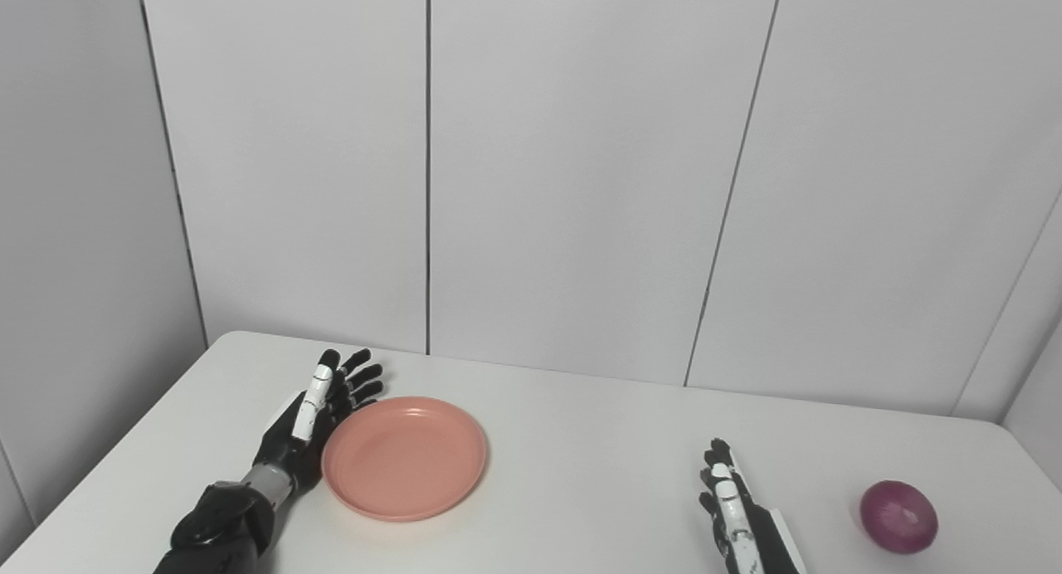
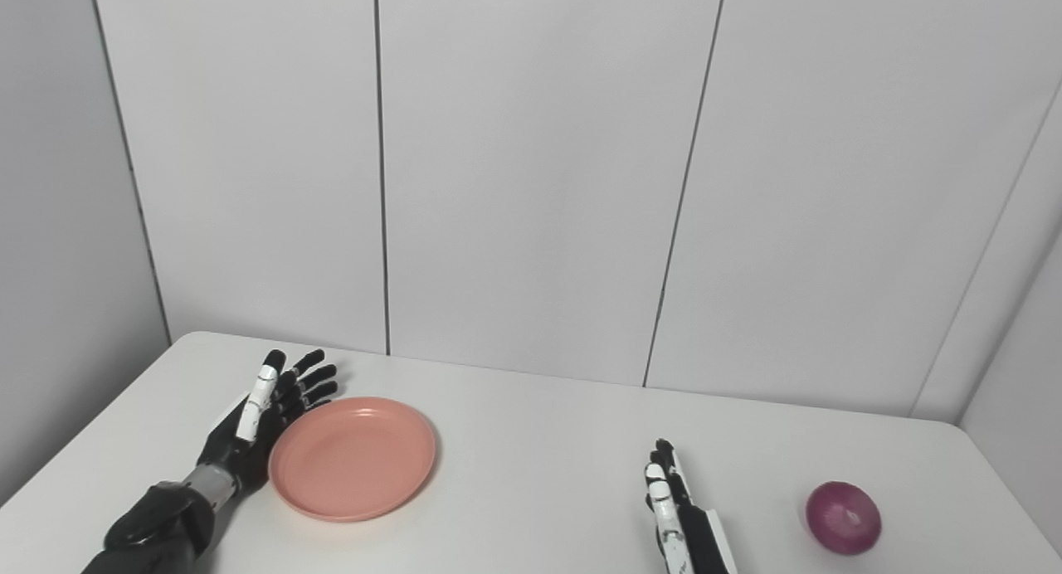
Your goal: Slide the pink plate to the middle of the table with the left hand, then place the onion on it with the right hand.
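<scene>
A pink plate (image 1: pixel 404 458) lies on the white table (image 1: pixel 581 441), left of the middle. My left hand (image 1: pixel 315 420) is open, fingers spread, its palm side against the plate's left rim. A purple onion (image 1: pixel 898 517) sits on the table at the right, near the front. My right hand (image 1: pixel 734 508) is open and empty, fingers straight, low over the table, well left of the onion. The same scene shows in the right eye view: plate (image 2: pixel 353 457), left hand (image 2: pixel 261 420), onion (image 2: pixel 844 518), right hand (image 2: pixel 674 503).
White wall panels (image 1: pixel 581 184) stand close behind the table and along both sides. The table's rounded back left corner (image 1: pixel 241 339) is just beyond my left hand. Bare tabletop lies between the plate and my right hand.
</scene>
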{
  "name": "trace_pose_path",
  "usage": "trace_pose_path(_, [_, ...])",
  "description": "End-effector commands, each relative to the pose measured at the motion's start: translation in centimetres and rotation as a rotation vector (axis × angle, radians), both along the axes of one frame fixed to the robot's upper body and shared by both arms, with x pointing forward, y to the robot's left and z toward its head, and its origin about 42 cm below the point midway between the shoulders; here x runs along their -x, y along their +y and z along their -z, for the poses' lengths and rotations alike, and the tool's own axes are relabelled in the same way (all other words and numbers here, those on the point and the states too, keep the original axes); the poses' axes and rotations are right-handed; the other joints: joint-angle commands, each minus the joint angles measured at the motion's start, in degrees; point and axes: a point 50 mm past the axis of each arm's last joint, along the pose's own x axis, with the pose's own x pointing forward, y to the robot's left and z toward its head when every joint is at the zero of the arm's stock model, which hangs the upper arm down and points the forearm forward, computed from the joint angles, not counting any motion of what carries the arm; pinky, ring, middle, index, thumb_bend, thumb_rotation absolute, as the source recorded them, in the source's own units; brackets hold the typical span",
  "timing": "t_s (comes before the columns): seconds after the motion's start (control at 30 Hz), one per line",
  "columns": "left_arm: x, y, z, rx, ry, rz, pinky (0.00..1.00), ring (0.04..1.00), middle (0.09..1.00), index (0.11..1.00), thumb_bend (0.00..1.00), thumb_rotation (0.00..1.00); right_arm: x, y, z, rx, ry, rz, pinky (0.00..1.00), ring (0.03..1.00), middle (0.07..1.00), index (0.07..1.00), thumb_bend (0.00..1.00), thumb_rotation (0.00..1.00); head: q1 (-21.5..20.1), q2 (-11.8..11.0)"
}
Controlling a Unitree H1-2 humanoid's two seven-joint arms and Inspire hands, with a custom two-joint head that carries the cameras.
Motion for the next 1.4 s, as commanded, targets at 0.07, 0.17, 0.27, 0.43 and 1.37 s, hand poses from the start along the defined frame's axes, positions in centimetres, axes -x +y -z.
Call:
trace_pose_path(0.07, [-0.5,-0.9,-0.1,0.001,0.009,0.055,0.93,0.931,0.928,0.925,0.74,1.00,-1.5,1.2,-2.6,-0.017,-0.125,-0.006,1.00,0.999,1.000,1.000,0.61,1.00,-2.2,0.4])
trace_pose_path(0.17, [-0.4,-1.3,0.2,0.003,0.014,0.068,0.94,0.936,0.933,0.928,0.75,1.00,-1.7,1.7,-2.5,-0.031,-0.118,-0.007,1.00,1.000,1.000,1.000,0.64,0.99,-3.7,0.5])
trace_pose_path(0.27, [0.0,-1.8,0.6,0.012,0.009,0.080,0.94,0.943,0.940,0.933,0.74,1.00,-1.8,2.2,-2.4,-0.031,-0.118,-0.008,1.00,1.000,1.000,1.000,0.63,1.00,-5.4,0.3])
trace_pose_path(0.43, [1.0,-2.3,1.7,0.021,-0.005,0.097,0.96,0.953,0.954,0.947,0.75,1.00,-2.0,2.7,-2.2,-0.013,-0.121,-0.004,1.00,0.999,1.000,1.000,0.62,1.00,-6.1,0.0])
trace_pose_path(1.37, [3.5,-9.1,0.6,0.015,-0.011,0.145,0.95,0.951,0.951,0.954,0.74,1.00,-2.3,1.9,-2.7,-0.025,-0.119,-0.014,1.00,1.000,1.000,1.000,0.65,1.00,-5.4,0.7])
